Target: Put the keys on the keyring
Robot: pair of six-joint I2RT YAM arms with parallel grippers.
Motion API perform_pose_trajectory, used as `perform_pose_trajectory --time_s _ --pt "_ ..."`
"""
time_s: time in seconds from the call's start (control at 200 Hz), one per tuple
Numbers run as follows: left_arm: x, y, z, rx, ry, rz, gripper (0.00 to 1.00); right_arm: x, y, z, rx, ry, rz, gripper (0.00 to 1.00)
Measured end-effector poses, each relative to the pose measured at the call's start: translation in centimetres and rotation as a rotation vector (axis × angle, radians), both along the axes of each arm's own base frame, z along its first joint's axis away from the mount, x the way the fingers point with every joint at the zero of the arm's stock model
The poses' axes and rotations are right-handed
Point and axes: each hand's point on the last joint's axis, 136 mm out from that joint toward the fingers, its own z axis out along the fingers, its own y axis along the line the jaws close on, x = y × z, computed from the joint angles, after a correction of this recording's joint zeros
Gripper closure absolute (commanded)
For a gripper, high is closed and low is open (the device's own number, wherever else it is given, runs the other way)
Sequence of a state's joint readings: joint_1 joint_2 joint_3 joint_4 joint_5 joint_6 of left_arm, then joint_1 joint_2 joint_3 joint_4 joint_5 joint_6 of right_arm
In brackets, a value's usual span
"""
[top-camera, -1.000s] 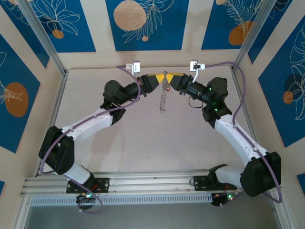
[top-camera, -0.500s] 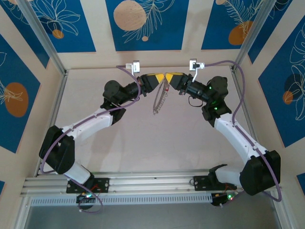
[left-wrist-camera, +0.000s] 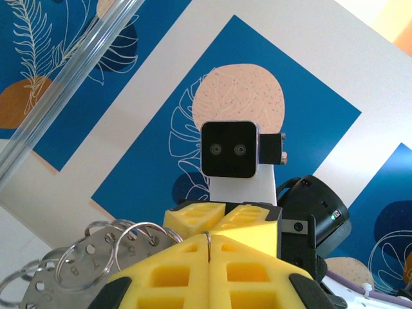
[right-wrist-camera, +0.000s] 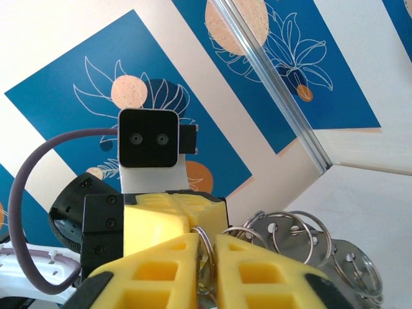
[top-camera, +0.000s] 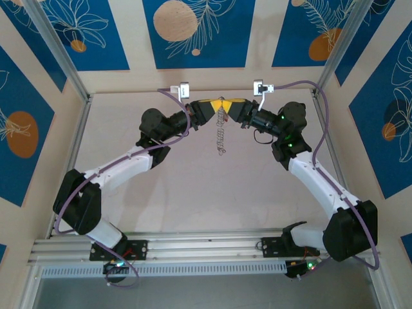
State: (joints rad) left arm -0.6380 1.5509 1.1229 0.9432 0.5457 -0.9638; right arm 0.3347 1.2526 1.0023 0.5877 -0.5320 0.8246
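Yellow-fingered left gripper (top-camera: 217, 105) and right gripper (top-camera: 228, 105) meet tip to tip at the beige table's (top-camera: 193, 193) 12 o'clock edge, with bare tabletop toward 6. A silver chain of split rings and punched tags (top-camera: 221, 132) dangles beneath, its details indistinct from above. Left fingers (left-wrist-camera: 174, 277) press together, contents hidden — right fingers (right-wrist-camera: 251, 270) are closing on a thin wire keyring (right-wrist-camera: 203, 239).

Beige tabletop (top-camera: 193, 193), alu frame posts (top-camera: 56, 46), beige walls (top-camera: 261, 38) w/ blue leaf-print panels (top-camera: 219, 38), bright even light.
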Motion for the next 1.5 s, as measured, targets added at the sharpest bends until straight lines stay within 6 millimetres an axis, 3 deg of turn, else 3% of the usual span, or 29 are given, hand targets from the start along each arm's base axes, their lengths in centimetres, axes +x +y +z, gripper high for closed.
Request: perform_pose_trajectory --time_s 0.11,0.3,0.4,0.505,0.655,0.82,0.895,0.965,1.12,1.5 --pt "0.1 0.0 -0.1 0.0 0.002 0.003 1.0 0.0 0.0 0.0 0.003 0.005 0.005 1.0" --pt "0.1 -0.1 -0.2 0.007 0.003 0.001 1.0 0.1 -0.5 -0.1 -0.004 0.008 0.012 1.0" --pt "0.1 -0.3 -0.7 0.033 0.0 -0.005 0.74 0.0 -0.8 -0.5 -0.028 0.018 0.03 1.0" --pt "0.2 -0.2 -0.8 0.067 -0.013 -0.014 0.57 0.2 -1.6 -0.6 -0.07 0.025 0.038 1.0" --pt "0.1 0.6 0.5 0.116 -0.069 -0.01 0.43 0.0 -2.4 0.2 -0.14 -0.003 0.084 1.0" --pt "0.0 1.7 2.2 0.185 -0.149 -0.01 0.38 -0.8 -2.3 1.0 -0.206 -0.049 0.183 1.0" --pt "-0.1 1.9 2.6 0.23 -0.178 -0.029 0.38 -0.8 -2.3 0.9 -0.226 -0.052 0.222 1.0" --pt "-0.3 2.0 2.9 0.269 -0.2 -0.057 0.46 -0.7 -2.3 0.5 -0.237 -0.045 0.253 1.0" --pt "-0.9 1.8 3.2 0.343 -0.261 -0.125 0.55 -0.3 -2.0 -0.4 -0.245 -0.014 0.317 1.0" --pt "-0.1 0.4 -1.6 0.484 -0.215 -0.247 0.56 0.2 -1.3 -1.0 -0.238 0.013 0.413 1.0"
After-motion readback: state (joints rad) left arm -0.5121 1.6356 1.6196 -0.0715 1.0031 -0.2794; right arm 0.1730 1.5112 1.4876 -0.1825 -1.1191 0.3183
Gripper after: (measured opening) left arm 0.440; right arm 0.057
